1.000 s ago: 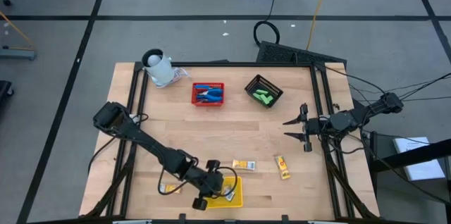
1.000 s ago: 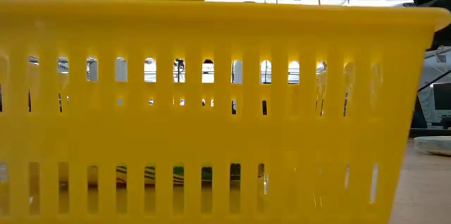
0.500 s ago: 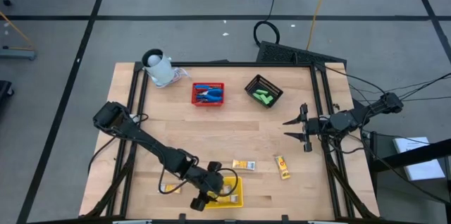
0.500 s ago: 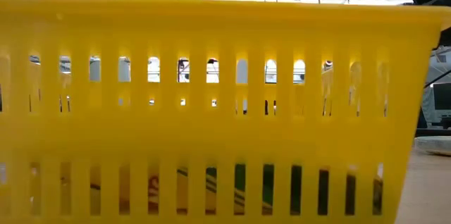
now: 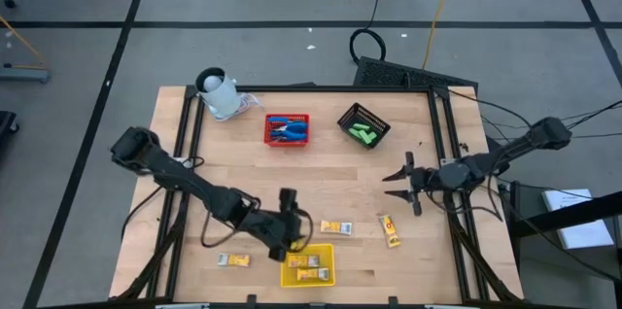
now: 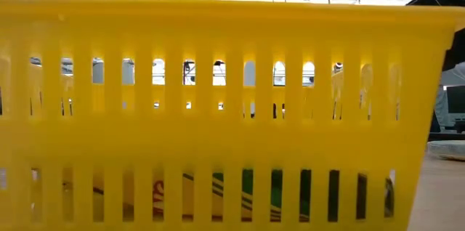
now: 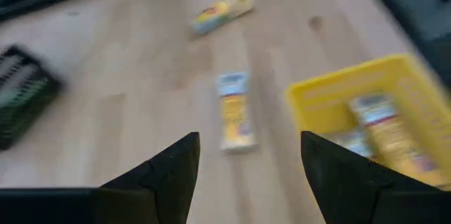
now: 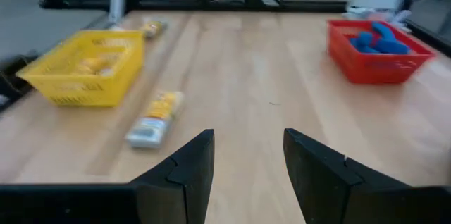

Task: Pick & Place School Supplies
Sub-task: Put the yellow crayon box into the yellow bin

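Observation:
The yellow basket near the front edge holds yellow-orange packets; its slotted wall fills the low view. My left gripper hovers open just beyond its far rim, pointing toward the table's right. One packet lies flat ahead of it, another farther right, a third left of the basket. The red basket holds blue-handled tools, and the black basket holds green blocks. My right gripper hangs open over the table's right part, empty.
A white object stands at the far left corner. Bare wood lies between the two grippers. Dark frame rails run along the table's sides.
My left gripper has opened and let go of a packet, which now lies in the yellow basket. It has then risen and drawn back from over the basket toward the far edge. My right gripper has shifted a little toward the table's left.

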